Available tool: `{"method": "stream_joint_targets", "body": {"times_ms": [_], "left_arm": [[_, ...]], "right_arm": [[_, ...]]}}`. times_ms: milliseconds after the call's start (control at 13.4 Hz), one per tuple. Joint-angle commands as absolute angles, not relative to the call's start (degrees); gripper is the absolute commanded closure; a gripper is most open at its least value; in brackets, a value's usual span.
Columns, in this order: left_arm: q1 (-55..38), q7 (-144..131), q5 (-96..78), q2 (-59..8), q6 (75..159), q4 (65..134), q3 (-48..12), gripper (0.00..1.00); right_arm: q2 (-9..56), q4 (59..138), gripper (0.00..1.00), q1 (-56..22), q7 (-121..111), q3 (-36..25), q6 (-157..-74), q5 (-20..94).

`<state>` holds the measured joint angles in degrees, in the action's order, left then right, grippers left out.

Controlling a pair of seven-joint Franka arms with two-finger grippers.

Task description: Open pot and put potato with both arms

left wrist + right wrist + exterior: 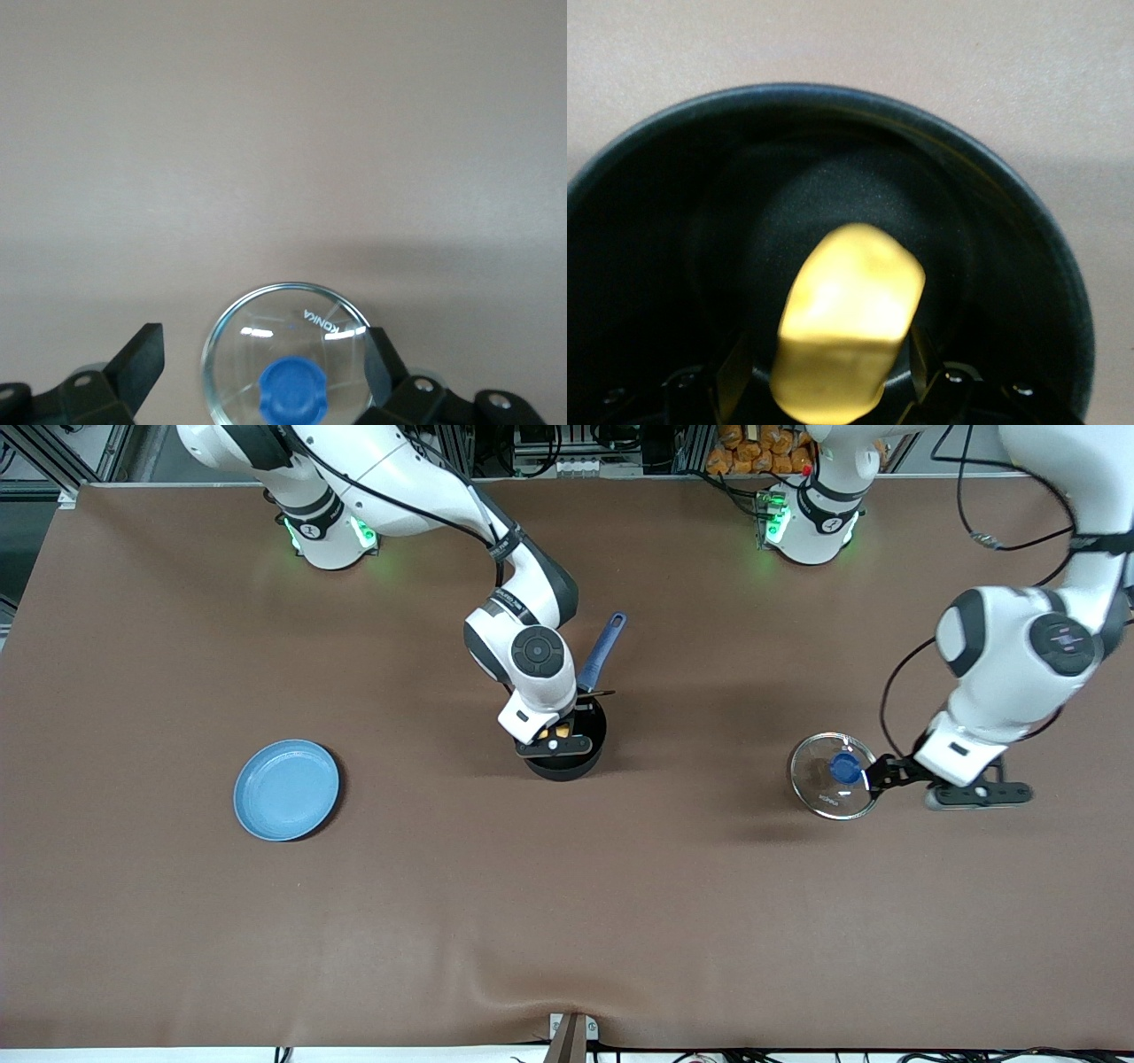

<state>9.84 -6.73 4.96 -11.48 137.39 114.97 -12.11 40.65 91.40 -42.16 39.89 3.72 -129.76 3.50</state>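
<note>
The black pot (578, 760) stands mid-table without its lid, its blue handle (602, 651) pointing toward the robots' bases. My right gripper (551, 742) is lowered into the pot. In the right wrist view the yellow potato (846, 310) lies inside the pot (1010, 195), between the fingers of the right gripper (826, 354), with a thin dark gap on each side. The glass lid (819, 784) with its blue knob (844, 768) lies on the table toward the left arm's end. My left gripper (873, 773) is open high above the lid. In the left wrist view, the left gripper (263, 354) has its fingers wide apart either side of the knob (293, 391).
A flat blue plate (286, 789) lies toward the right arm's end of the table, a little nearer the front camera than the pot. Brown table surface (567, 921) surrounds everything.
</note>
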Motion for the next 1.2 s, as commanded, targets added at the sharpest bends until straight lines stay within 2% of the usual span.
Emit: {"method": "stream_joint_targets", "body": {"times_ms": [0,374,749,973,1123], "left_arm": [[10.3,-5.8,4.7,-11.4,125.0,104.4,-12.6,0.00],[10.2,-5.8,3.9,-8.5,109.2,92.9,-12.7,0.00],[10.0,-6.4,2.0,-1.9,99.2,92.4,-14.9,0.00],[9.7,-7.0,1.0,0.0,97.1,93.3,-15.0,0.00],[9.8,-7.6,-0.1,1.5,96.0,94.3,-15.1,0.00]], "right_arm": [[37.4,90.8,0.22,-41.1,40.7,3.5,-124.8,3.1],[21.9,89.8,0.21,-34.5,33.2,4.0,-103.9,4.0],[6.5,88.9,0.22,-23.3,20.3,3.5,-87.6,3.9],[2.2,86.7,0.24,-13.8,10.4,3.3,-80.6,3.2],[2.1,84.2,0.33,-5.8,0.8,3.4,-76.7,3.1]]}}
